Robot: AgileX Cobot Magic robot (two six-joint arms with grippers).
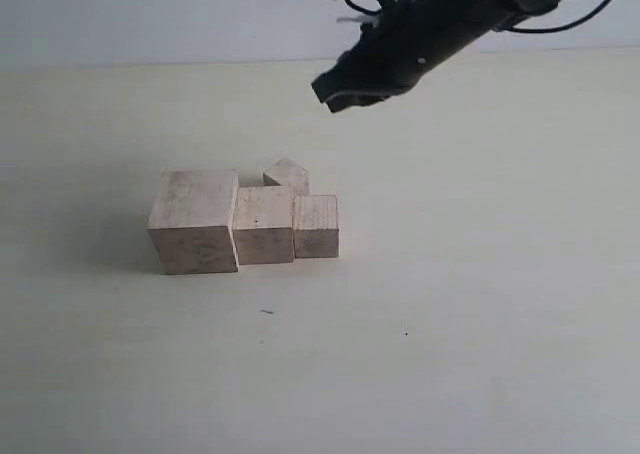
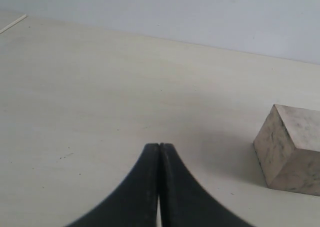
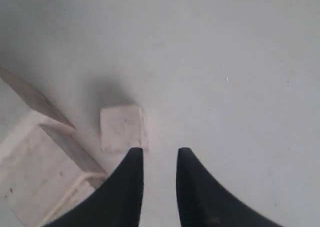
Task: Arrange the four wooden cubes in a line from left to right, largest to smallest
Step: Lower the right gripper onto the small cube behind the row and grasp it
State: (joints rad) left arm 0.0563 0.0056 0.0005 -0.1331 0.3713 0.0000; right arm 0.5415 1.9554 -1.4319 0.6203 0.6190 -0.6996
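Observation:
Three of the four wooden cubes stand side by side on the table: the largest cube [image 1: 193,221] on the left, the second cube [image 1: 264,224] against it, and the third cube [image 1: 316,226] to the right. The smallest cube [image 1: 287,176] sits turned just behind the row, a small gap away from it. My right gripper [image 1: 340,92] hangs open and empty in the air, above and behind the cubes. In the right wrist view the smallest cube [image 3: 122,128] lies just beyond the open right gripper [image 3: 159,152]. My left gripper [image 2: 159,146] is shut and empty, with one cube [image 2: 292,149] off to its side.
The pale table [image 1: 480,294] runs back to a light wall [image 1: 150,14]. The tops of the row's cubes [image 3: 40,187] show beside the right gripper's fingers. The left arm is out of the exterior view.

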